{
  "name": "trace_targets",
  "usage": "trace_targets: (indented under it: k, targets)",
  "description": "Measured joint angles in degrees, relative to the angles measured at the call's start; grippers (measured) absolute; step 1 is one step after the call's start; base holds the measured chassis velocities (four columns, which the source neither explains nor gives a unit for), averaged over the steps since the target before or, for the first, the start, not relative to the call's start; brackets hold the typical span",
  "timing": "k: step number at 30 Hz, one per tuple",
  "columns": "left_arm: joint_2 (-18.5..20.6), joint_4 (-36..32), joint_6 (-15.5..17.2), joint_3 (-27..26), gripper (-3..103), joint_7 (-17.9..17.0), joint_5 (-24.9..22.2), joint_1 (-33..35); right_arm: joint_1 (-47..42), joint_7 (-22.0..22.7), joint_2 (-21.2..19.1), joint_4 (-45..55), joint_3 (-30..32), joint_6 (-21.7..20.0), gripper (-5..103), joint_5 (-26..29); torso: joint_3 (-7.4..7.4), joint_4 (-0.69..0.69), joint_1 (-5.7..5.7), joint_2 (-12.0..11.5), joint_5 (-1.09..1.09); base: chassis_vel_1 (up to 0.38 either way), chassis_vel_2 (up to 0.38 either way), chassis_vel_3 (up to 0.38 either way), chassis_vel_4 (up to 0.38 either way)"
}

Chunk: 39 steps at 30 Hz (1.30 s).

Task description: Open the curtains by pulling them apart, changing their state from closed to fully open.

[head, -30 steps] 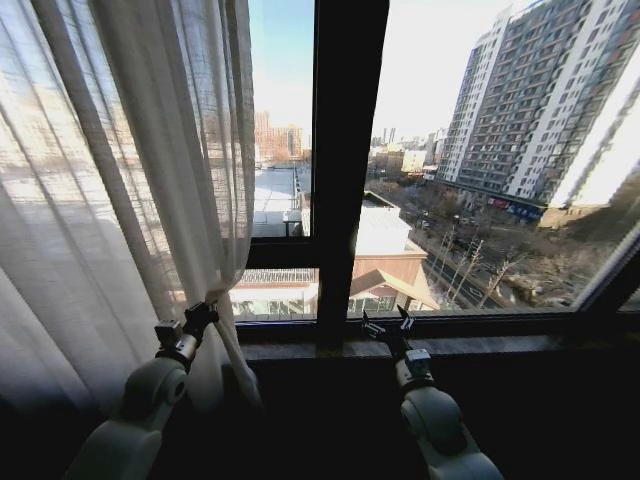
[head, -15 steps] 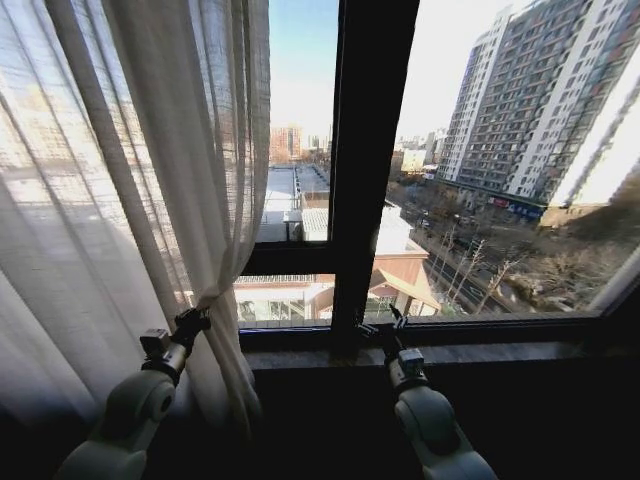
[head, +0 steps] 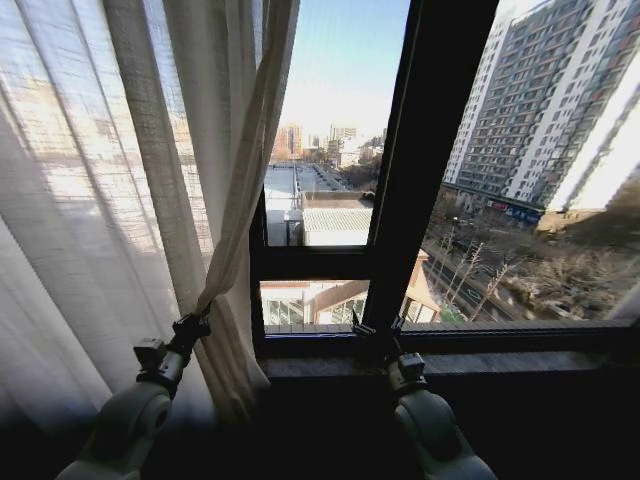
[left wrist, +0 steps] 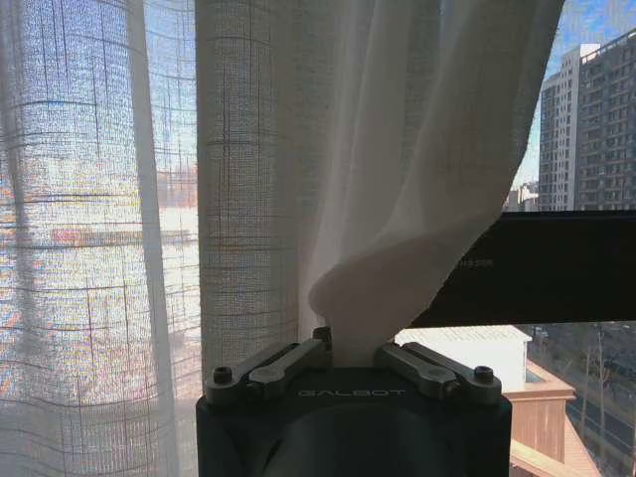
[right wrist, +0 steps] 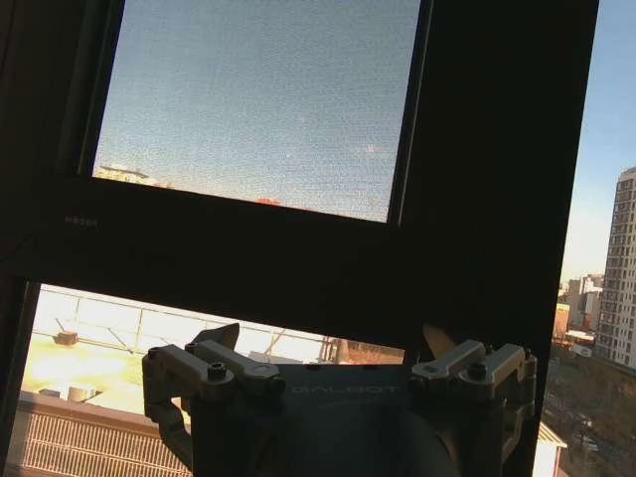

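Observation:
The curtains [head: 120, 200] hang as a sheer cream pleated panel over the left part of the window. The panel's inner edge is drawn down into a bunch at my left gripper [head: 192, 325]. In the left wrist view the fabric [left wrist: 348, 199] funnels into the left gripper [left wrist: 350, 350], which is shut on it. My right gripper [head: 372, 328] stands open just above the window sill, in front of the dark frame, apart from the fabric. In the right wrist view the right gripper [right wrist: 333, 348] has its fingers spread with nothing between them.
A thick dark vertical frame bar [head: 430, 150] and a horizontal bar [head: 310, 262] cross the glass. The dark sill [head: 480, 355] runs along the bottom. Bare glass right of the curtain shows tall buildings and rooftops outside.
In the head view, the dark vertical window bar has slid to the right. The gap between the curtain edge in my left gripper and the vertical bar has grown wider.

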Motion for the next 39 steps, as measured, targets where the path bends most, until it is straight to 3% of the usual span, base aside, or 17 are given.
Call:
trace_targets:
  k: [21, 39]
  targets:
    - [-1.77, -4.92, -0.17, -3.29, 0, 0.02, 0.23, 5.57, -0.70, -0.98, 0.48, -0.04, -2.79, -0.53, 100, -3.40, 0.02, 0.01, 0.04, -0.02, -0.03, 0.001, -0.003, 0.000, 0.004]
    - [-2.71, -6.18, -0.39, -3.86, 0, -0.17, 0.48, 6.41, -1.23, -0.98, 0.20, 0.85, -2.38, -0.46, 100, -3.57, 0.01, 0.01, 0.04, -0.02, -0.04, 0.179, 0.171, -0.176, -0.173]
